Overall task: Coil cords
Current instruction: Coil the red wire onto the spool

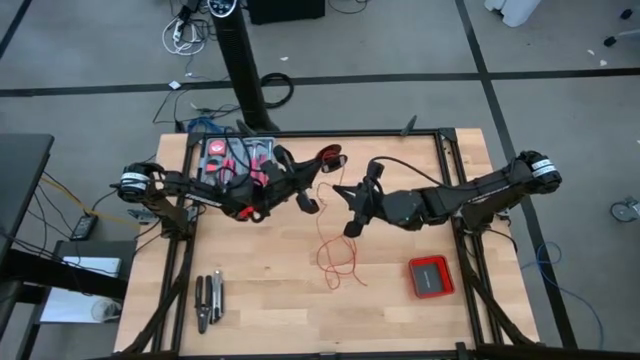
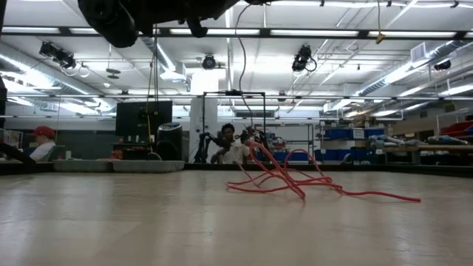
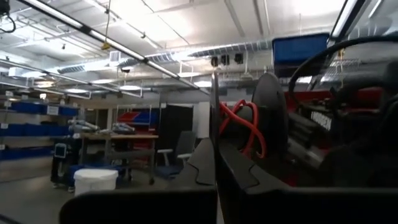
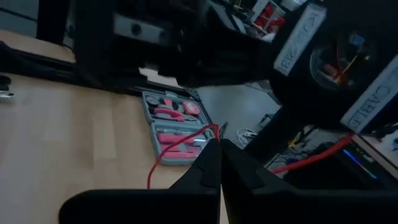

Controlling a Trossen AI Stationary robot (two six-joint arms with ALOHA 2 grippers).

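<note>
The cord is one thin red wire. Part of it is wound on a small black spool (image 1: 329,158) (image 3: 244,124) held up over the table's far middle. The rest drops to loose loops (image 1: 338,262) (image 2: 295,181) lying on the table top. My left gripper (image 1: 318,168) (image 3: 216,163) reaches from the left, tipped upward, and is shut on the spool. My right gripper (image 1: 340,192) (image 4: 219,149) comes from the right, just near of the spool, and is shut on the wire. My left gripper pinches one thin black flange of the spool (image 3: 214,115) by its edge between the two fingers, which slant upward from below. The spool is lifted clear of the table, with red turns (image 3: 252,130) showing between its flanges. My right gripper pinches a single strand of the red wire (image 4: 213,130) at the free ends of its shut fingers. The fingers lie roughly level and point toward the table's far left. From the tips the strand falls slack toward the table (image 4: 151,177).
An open grey tool case (image 1: 235,158) (image 4: 174,127) sits at the far left behind the left arm. Pliers (image 1: 208,300) lie near the front left. A flat red square box (image 1: 431,276) lies at the right. Bare wood shows around the loops.
</note>
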